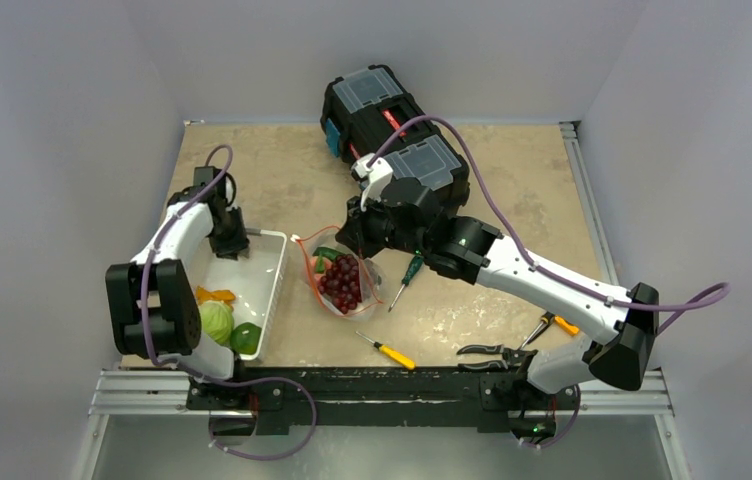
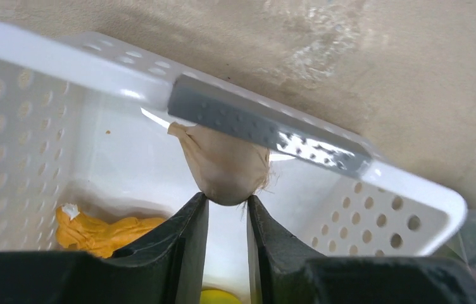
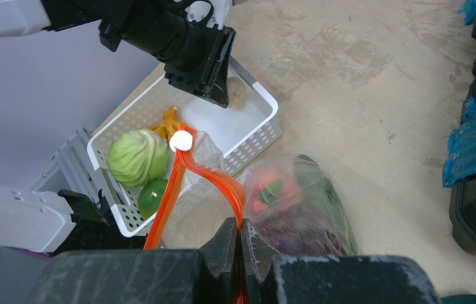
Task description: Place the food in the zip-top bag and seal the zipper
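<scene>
My left gripper point(image 2: 227, 201) is down in the white basket point(image 2: 96, 69), its fingertips pressed on both sides of the tan bulb point(image 2: 223, 164) near the far rim. An orange ginger root, a pale green cabbage point(image 1: 216, 322) and a green round fruit point(image 1: 245, 338) lie in the basket's near half. The clear zip-top bag point(image 1: 352, 262) lies right of the basket with purple grapes point(image 1: 344, 282) and other food inside. My right gripper point(image 3: 240, 229) is shut on the orange-red zipper point(image 3: 223, 187), holding the bag's mouth up; the white tab point(image 3: 181, 141) sits at the strip's far end.
A black toolbox point(image 1: 392, 120) stands at the back behind the right arm. A green-handled screwdriver point(image 1: 410, 270) lies right of the bag. A yellow-handled screwdriver point(image 1: 387, 350) and two pliers point(image 1: 492, 352) lie near the front edge.
</scene>
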